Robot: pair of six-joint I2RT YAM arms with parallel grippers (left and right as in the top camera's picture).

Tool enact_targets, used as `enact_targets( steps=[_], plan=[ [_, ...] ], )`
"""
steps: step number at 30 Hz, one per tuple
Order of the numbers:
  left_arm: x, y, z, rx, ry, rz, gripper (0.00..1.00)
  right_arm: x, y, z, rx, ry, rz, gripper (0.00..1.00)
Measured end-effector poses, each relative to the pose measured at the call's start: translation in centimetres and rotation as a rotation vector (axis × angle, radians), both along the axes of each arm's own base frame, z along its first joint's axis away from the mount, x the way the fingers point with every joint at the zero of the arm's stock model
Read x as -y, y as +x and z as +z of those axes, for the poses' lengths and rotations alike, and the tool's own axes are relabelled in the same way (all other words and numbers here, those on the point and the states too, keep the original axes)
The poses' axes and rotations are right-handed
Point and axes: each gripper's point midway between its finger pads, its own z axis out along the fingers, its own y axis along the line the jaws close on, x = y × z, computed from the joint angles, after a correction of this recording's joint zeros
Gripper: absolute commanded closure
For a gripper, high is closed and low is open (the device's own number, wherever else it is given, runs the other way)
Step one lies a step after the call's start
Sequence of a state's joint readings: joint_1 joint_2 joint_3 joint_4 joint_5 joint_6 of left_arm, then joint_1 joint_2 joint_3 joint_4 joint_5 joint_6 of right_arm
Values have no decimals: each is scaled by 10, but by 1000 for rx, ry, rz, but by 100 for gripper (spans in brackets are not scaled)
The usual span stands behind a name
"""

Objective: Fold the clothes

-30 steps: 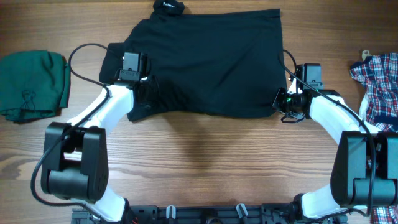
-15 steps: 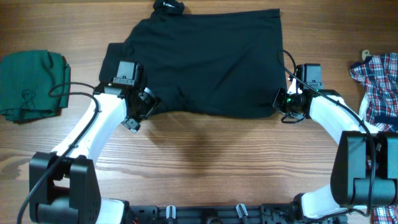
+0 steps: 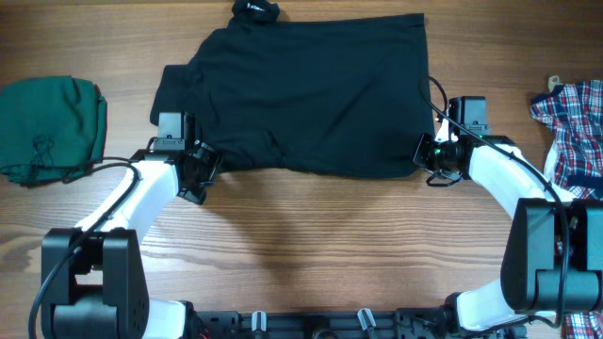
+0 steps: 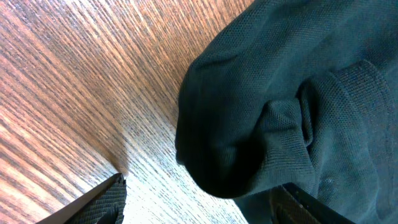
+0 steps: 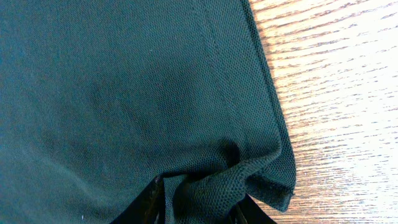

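Across the far half of the wooden table (image 3: 301, 245) lay the black collared shirt (image 3: 311, 94), spread flat and roughly rectangular, with its collar (image 3: 255, 9) bunched at the far edge and a short sleeve sticking out on its left side. At the shirt's near left corner sat the left gripper (image 3: 195, 172), its jaws apart. In the left wrist view both dark fingers (image 4: 109, 198) showed at the bottom of the frame, with bare wood and the rim of a rounded, rumpled lump of the shirt's fabric between them and nothing clamped. Whether either finger touched the cloth could not be told. That lump rested on the table, its edge curling under. At the shirt's near right corner the right gripper (image 3: 431, 160) was closed on the hem. The right wrist view showed a small pucker of knit fabric pinched between its fingertips (image 5: 149, 199), the stitched side hem running away from the pinch and the corner lying on the wood just beside it. Well to the left of the shirt, apart from it, lay a dark green garment (image 3: 47, 127), loosely folded. Well to the right of the shirt lay a red, white and blue plaid shirt (image 3: 570, 132), partly cut off by the frame.
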State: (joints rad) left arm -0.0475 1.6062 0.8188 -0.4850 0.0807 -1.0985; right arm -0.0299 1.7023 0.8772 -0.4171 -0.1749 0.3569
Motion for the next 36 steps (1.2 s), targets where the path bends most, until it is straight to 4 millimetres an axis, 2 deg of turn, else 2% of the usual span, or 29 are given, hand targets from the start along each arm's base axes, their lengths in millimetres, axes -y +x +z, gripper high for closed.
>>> enact_targets(
  steps=[2, 8, 15, 19, 20, 22, 23, 24, 25, 26, 30, 36],
  plan=[
    [0, 0, 0, 0, -1, 3, 34, 0, 0, 0, 0, 0, 0, 70],
    [2, 14, 5, 62, -12, 4, 29, 0, 1, 0, 4, -1, 2, 70],
    [2, 14, 5, 58, -12, 4, 25, 0, 1, 0, 4, -1, 3, 70],
    [3, 26, 5, 106, -15, 4, 25, 0, 1, 0, 4, -1, 3, 70],
    [3, 27, 5, 107, -15, 4, 34, 0, 1, 0, 4, -1, 4, 70],
    [3, 26, 5, 106, -13, 0, 61, 0, 1, 0, 4, -2, 3, 70],
    [2, 25, 4, 101, -14, 3, 76, 0, 1, 0, 4, -1, 4, 71],
    [2, 22, 3, 86, -14, 5, 94, 0, 1, 0, 4, -1, 3, 77],
    [2, 19, 2, 74, -14, 6, 96, 0, 1, 0, 3, -1, 4, 89],
    [2, 17, 1, 62, -14, 7, 96, 1, -1, 0, -4, -6, 6, 96],
    [1, 13, -1, 50, -4, -16, 96, 1, -3, -1, -13, -7, 9, 96],
    [1, 14, 2, 70, 31, -121, 96, 7, -21, 0, -113, -41, -1, 96]
  ],
)
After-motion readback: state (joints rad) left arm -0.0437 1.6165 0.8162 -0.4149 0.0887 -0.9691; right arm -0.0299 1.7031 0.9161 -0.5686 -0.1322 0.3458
